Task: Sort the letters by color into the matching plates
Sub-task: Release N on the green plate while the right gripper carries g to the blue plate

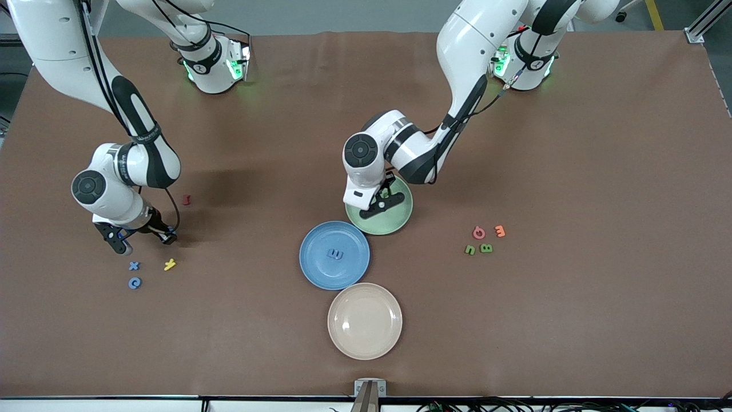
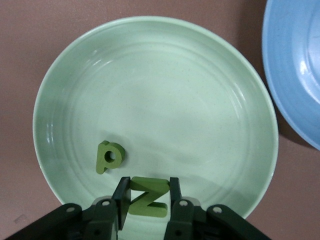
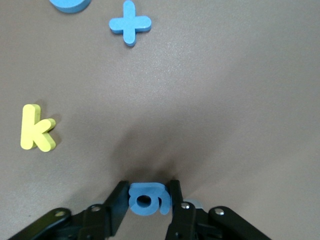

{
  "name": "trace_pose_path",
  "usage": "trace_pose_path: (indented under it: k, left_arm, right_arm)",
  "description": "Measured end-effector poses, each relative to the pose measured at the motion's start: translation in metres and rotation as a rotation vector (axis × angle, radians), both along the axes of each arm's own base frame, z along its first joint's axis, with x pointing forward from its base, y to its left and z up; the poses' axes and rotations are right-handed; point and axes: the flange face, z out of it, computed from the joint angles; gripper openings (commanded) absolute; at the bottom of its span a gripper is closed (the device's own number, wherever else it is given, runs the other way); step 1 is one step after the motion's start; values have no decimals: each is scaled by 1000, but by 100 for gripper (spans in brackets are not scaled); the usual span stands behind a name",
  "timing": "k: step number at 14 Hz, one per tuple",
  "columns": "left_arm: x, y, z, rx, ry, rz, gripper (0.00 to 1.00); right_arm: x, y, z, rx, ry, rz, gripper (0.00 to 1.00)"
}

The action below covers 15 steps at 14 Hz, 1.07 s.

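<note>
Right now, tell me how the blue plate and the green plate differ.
The blue plate holds one blue letter; the green plate holds a green P-shaped letter. The left end effector is over the green plate, shut on a green Z; nothing is over the blue plate. The blue plate lies nearer the front camera. Both are round, shallow, glossy and look alike in size.

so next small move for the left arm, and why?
Probably open the left tool and let the green Z drop. It is shut on that letter right over the green plate, where a green P already lies, so the Z is where it belongs. The right tool has a blue letter between its fingers.
</note>
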Motion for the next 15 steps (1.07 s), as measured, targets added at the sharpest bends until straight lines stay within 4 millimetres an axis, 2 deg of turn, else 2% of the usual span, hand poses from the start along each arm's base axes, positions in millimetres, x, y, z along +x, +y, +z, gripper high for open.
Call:
trace_pose_path:
  k: [3, 4, 7, 9, 11, 13, 15]
  left_arm:
    - [2, -2, 4, -9, -7, 1, 98]
    - [4, -3, 8, -15, -13, 2, 99]
    - [12, -1, 22, -31, -32, 9, 99]
    - [24, 7, 36, -47, -47, -12, 99]
    - [43, 27, 48, -59, -52, -71, 99]
    - [67, 60, 55, -63, -50, -118, 99]
    - [93, 102, 55, -57, -45, -150, 99]
  right_arm:
    - [-1, -1, -1, 0, 3, -1, 7]
    - [-1, -1, -1, 0, 3, -1, 4]
    - [0, 1, -1, 0, 8, 1, 0]
    - [8, 12, 5, 5, 37, 19, 0]
    - [31, 49, 27, 7, 67, 65, 0]
    - [56, 114, 60, 6, 54, 118, 0]
    - [66, 186, 81, 24, 37, 178, 0]
